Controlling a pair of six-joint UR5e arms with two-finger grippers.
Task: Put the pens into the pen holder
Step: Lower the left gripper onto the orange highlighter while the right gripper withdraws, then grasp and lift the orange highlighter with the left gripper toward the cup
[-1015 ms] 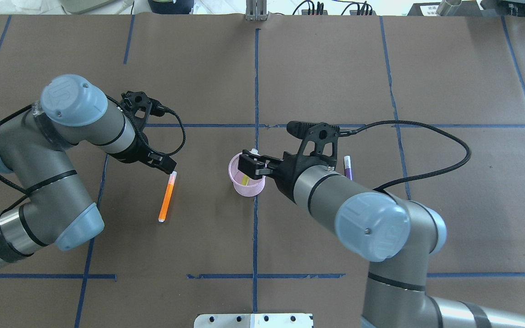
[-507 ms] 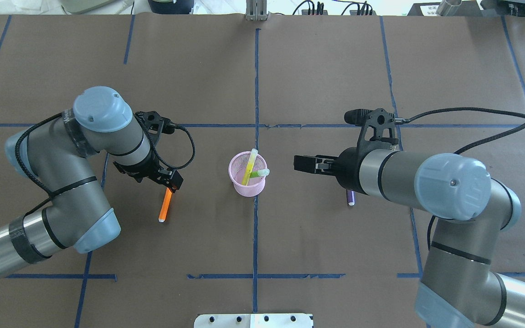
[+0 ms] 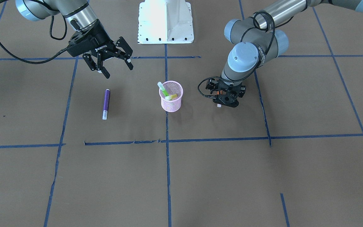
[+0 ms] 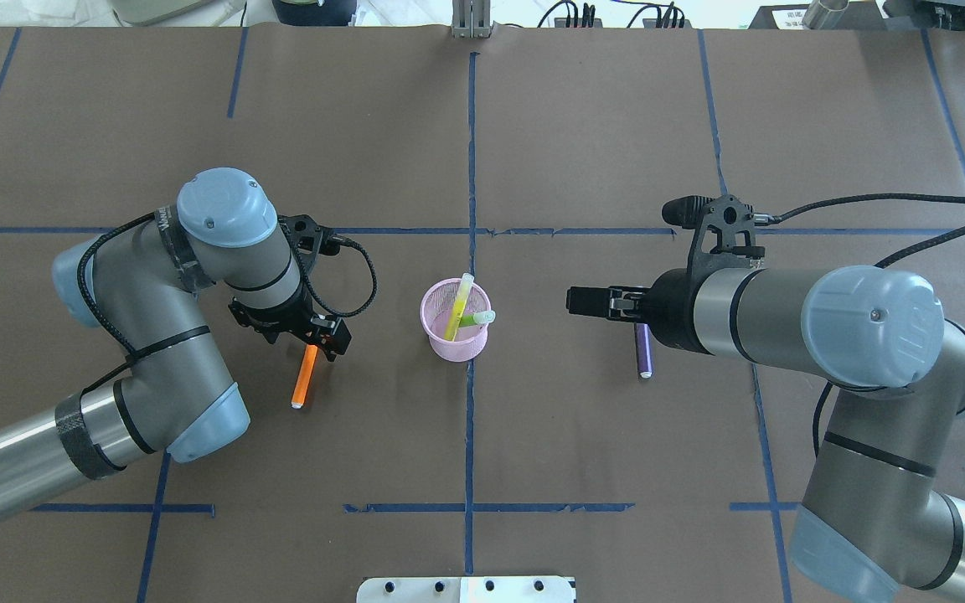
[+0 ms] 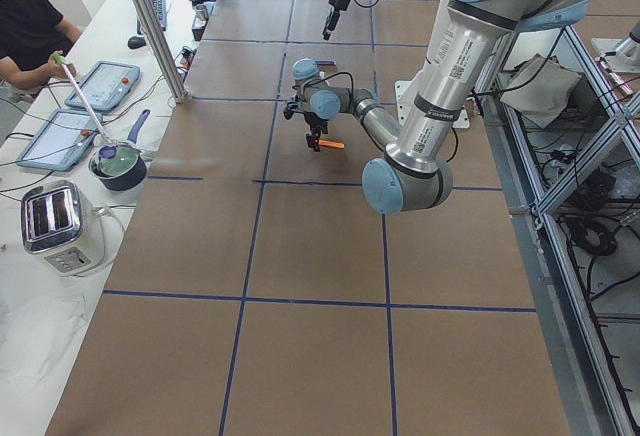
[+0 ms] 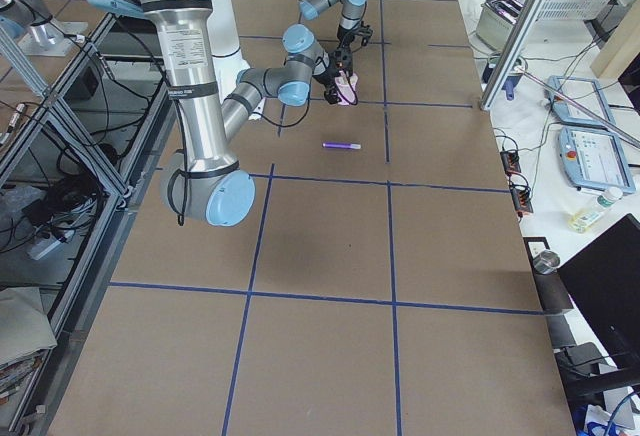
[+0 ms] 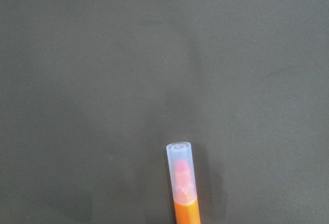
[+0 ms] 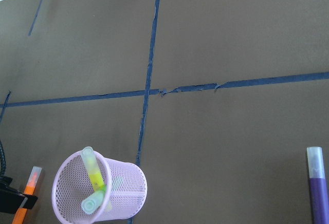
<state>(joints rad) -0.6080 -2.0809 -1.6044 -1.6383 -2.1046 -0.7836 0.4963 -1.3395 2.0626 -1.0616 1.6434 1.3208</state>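
Note:
The pink mesh pen holder [image 4: 457,350] stands upright at the table's middle, also in the front view [image 3: 171,106] and the right wrist view [image 8: 126,203]. Two green-yellow pens [image 4: 459,303] lean inside it. The orange pen [image 4: 305,381] lies flat on the table to its left. My left gripper [image 4: 325,335] points down over that pen's far end, with its jaws on either side and open. The pen's pale cap fills the bottom of the left wrist view [image 7: 181,167]. The purple pen [image 4: 642,352] lies flat to the right of the holder [image 3: 106,102]. My right gripper [image 3: 113,67] is open and empty above it.
The robot's white base plate [image 3: 165,22] is at the near table edge. Blue tape lines [image 4: 471,151] cross the brown table cover. A side bench in the left exterior view holds a toaster [image 5: 55,221] and a pot [image 5: 118,164], with an operator [image 5: 30,26] seated there.
My right gripper has drawn back to the right, away from the holder, leaving a green pen inside it. My left gripper has moved down over the orange pen's far end.

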